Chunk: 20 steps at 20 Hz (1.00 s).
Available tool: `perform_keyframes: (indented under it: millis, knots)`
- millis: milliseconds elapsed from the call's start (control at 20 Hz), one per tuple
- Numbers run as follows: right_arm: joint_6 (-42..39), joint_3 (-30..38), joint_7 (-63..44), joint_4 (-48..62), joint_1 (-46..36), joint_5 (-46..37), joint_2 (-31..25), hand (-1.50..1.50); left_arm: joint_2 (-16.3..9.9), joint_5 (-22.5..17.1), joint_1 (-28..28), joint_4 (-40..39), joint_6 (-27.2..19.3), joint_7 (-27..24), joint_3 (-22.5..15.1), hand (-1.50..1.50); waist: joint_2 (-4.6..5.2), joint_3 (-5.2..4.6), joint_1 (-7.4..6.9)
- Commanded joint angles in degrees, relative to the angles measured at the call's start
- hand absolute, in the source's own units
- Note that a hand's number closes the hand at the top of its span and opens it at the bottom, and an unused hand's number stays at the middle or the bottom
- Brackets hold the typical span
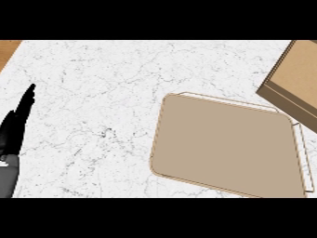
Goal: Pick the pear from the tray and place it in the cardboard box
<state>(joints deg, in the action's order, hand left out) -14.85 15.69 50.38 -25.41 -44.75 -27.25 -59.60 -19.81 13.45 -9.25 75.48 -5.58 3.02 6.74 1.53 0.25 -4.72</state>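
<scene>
Nearest, at the lower left, the left hand (13, 128) rested with its fingers straight and pointing up, holding nothing. The right hand did not show in the view at all.

To the right of that hand, well apart across the counter (99, 88), lay the tray (222, 142), flat and tan with a low rim. No pear showed on it, nor anywhere else in view, so where the fruit was could not be told.

Farther off, beyond the tray and up to the hand's far right, stood the box (308, 81), cut by the view's edge; its inside was only partly visible, so whether the pear lay within could not be said either.

As a judgement, a pear would be light, fairly stiff, smooth-skinned and liable to roll or bruise; it would best be taken round its wide lower body, fingers on one side and thumb opposite.
</scene>
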Motion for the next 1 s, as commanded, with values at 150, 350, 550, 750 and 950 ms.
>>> perform_keyframes:
  millis: [150, 350, 550, 750, 950]
  knots:
    - [-5.45, -3.08, -5.06, 7.02, -10.77, -2.20, 5.43, 1.50, 0.69, 0.93, -2.35, -1.67, -0.46, -0.65, -0.62, 0.00, 0.35, -0.06, -0.39]
    - [-4.26, -4.24, -7.38, 10.03, -14.05, -3.83, 8.12, 1.50, -0.78, -0.01, -1.47, 1.59, 1.34, 0.81, -0.17, 0.00, 0.22, 0.03, -1.22]
    - [-1.57, -5.52, -9.29, 12.03, -17.17, -5.73, 11.76, 1.50, 0.71, 0.35, -3.72, -0.39, -0.08, 1.56, -0.13, 0.00, 0.56, -0.01, -0.69]
    - [4.68, -6.98, -10.96, 13.60, -17.37, -8.25, 14.82, 1.50, -0.32, -0.22, -1.80, 1.23, 1.12, 0.32, 0.25, 0.00, 0.48, 0.01, -1.10]
    - [4.46, -4.95, -17.07, 17.95, -19.03, -6.75, 17.06, -1.50, 0.51, 0.10, -1.16, -0.18, 1.20, -0.57, -0.43, 0.00, 0.95, 0.00, -1.82]
